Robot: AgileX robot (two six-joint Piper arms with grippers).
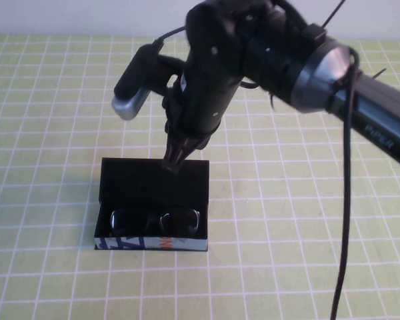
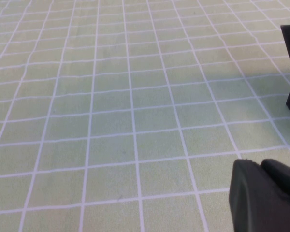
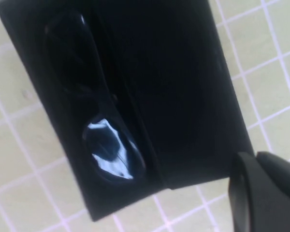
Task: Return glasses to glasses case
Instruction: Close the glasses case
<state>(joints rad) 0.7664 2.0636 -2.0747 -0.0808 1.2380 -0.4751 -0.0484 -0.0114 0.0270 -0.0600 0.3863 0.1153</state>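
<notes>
- Nearest the high camera stands the white printed front of the rectangular matte black glasses case, its blue and orange lettering facing the robot; the case lies open on the green gridded tabletop with its lid flap laid back away from the robot.
- Black thick-rimmed plastic glasses already lie inside the case, in the trough just behind that front wall, their long axis running left to right along the case's length.
- Right tool hangs directly over the far edge of the opened lid, pointing down; its tip looks narrow and is closed, and it carries nothing visible.
- From that tool the glasses lie toward the robot and lower, near but apart, with the lid's black lining between them.
- Left tool is out of the high view, parked low over bare tabletop well to the case's left; it is closed too.
- Judging by this, the right arm is nearer, and closing the lid toward the robot seems what remains.
</notes>
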